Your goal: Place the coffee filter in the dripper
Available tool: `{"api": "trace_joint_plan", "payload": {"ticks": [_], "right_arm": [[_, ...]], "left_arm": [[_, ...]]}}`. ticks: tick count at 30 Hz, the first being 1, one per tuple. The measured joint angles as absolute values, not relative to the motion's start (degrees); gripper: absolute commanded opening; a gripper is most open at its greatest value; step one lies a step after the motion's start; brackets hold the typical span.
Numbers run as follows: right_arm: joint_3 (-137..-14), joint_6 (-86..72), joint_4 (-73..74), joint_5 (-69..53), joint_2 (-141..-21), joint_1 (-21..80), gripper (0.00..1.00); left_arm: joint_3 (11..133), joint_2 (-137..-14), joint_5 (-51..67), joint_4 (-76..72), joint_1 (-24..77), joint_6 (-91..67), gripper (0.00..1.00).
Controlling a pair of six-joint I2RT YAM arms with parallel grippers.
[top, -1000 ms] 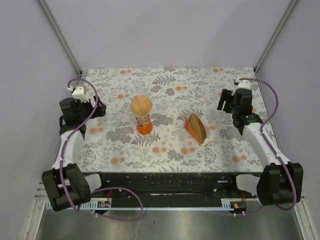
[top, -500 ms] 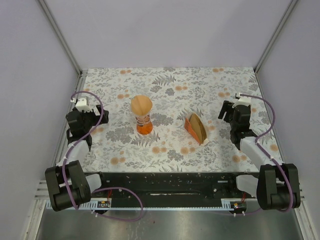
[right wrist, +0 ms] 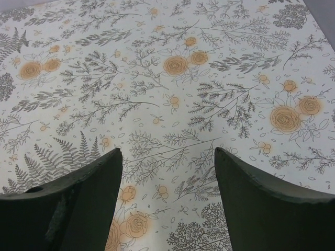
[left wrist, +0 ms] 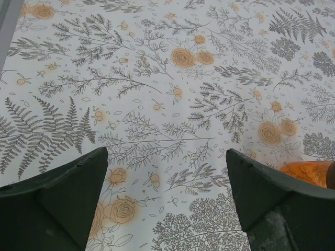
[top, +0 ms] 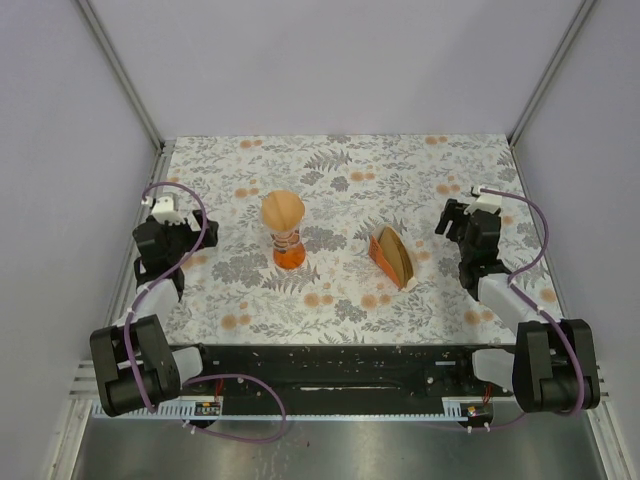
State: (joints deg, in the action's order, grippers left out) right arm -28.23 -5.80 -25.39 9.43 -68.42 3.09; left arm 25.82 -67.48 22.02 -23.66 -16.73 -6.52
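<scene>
Across the last second both arms are sinking a little lower over the sides of the counter, and by now they are hardly moving at all. The left tool is standing wide open with only flowered counter showing between its fingers. The right tool is gaping somewhat less wide and is also carrying nothing. Each is hanging out at its own side, well apart from the things in the middle.

The coffee filter is not shifting through any of this. It is sitting in the funnel top of the dripper, left of centre on the counter, showing from above as a rounded tan patch filling the mouth. The dripper is standing upright on its orange base, which is peeking in at the right edge of the left wrist view.

Judging from that, the filter's long axis is running vertically, in line with the dripper's, with the open mouth facing up and the point aiming down into the narrow waist. Whether it is seated evenly all round is too small to tell.

The orange filter holder with its stack of brown papers is resting to the right of the dripper, apart from it. With both tools empty and off to the sides, the placing is looking finished.
</scene>
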Motion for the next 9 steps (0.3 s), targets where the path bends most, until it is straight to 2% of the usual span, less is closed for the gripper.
{"api": "trace_joint_plan", "payload": {"ticks": [9], "right_arm": [[-27.53, -5.80, -26.72, 8.73, -68.73, 3.09, 0.79]], "left_arm": [[25.82, -69.60, 22.35, -23.42, -16.73, -6.22, 0.99]]}}
